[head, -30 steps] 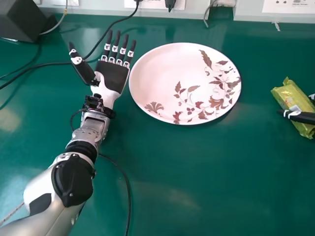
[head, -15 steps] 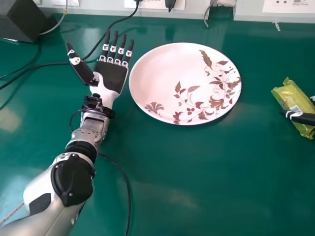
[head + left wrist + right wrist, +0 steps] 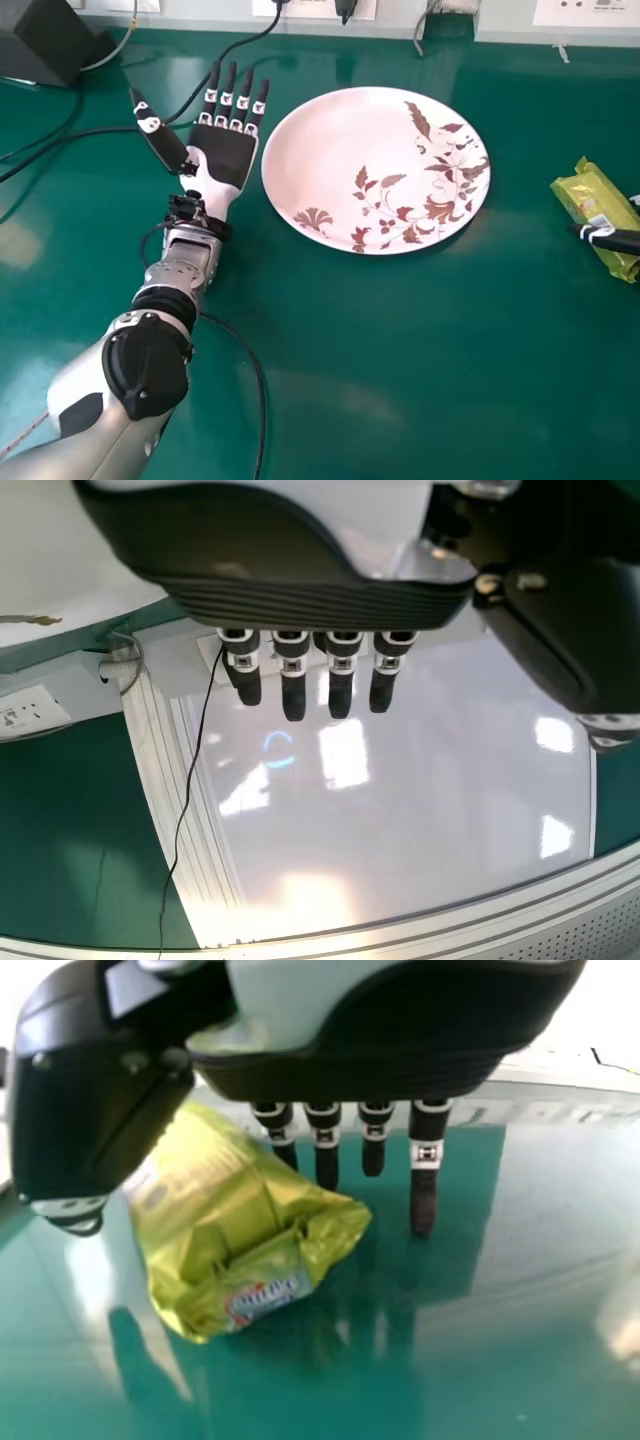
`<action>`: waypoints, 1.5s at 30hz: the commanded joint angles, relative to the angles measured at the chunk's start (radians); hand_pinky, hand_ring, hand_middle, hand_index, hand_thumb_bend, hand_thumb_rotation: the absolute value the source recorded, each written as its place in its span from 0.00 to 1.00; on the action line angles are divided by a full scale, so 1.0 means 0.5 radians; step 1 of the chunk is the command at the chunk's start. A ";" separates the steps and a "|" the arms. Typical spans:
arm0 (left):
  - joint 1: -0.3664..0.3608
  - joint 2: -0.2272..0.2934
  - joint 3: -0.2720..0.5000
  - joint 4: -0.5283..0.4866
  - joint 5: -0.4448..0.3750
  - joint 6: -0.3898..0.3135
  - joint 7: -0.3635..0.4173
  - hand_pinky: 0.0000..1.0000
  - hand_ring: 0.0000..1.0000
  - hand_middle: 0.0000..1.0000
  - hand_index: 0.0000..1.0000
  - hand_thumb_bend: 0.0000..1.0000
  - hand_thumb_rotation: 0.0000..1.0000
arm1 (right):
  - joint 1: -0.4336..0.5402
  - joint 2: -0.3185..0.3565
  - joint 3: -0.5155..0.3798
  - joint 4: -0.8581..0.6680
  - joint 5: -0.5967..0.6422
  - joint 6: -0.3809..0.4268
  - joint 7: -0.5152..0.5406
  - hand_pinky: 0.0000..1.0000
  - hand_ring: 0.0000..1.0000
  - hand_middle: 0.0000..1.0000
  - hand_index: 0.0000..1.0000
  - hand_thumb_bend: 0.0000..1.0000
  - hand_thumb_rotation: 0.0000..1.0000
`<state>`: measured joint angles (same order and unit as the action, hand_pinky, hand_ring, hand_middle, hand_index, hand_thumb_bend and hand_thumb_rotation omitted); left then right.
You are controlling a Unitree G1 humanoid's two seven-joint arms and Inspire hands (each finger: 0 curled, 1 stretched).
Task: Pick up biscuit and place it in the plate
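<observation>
Black right hand wide at biscuit packet

The fingers are straight, the thumb stands away from them. Between them is the yellow-green packet, lying on the right side of the table. More to the left, nearer the table's far edge, lies the flowered plate. Just beside it, the left hand is also wide, palm up.

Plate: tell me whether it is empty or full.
Empty: in the head view, the plate shows only its pale surface and brown leaf-and-flower pattern; the biscuit packet is off to its right.
</observation>
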<state>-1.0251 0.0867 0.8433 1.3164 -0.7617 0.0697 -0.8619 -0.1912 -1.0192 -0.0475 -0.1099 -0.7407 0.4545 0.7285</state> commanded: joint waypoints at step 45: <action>-0.002 0.021 0.195 0.022 -0.240 0.254 0.149 0.85 0.93 1.00 1.00 1.00 0.70 | -0.074 -0.066 0.265 0.057 -0.144 0.090 0.203 0.40 0.50 0.70 0.71 0.90 0.00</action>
<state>-1.0252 0.0904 0.9276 1.3202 -0.8699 0.1853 -0.7994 -0.2694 -1.0560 0.0654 -0.0973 -0.8387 0.5022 0.7854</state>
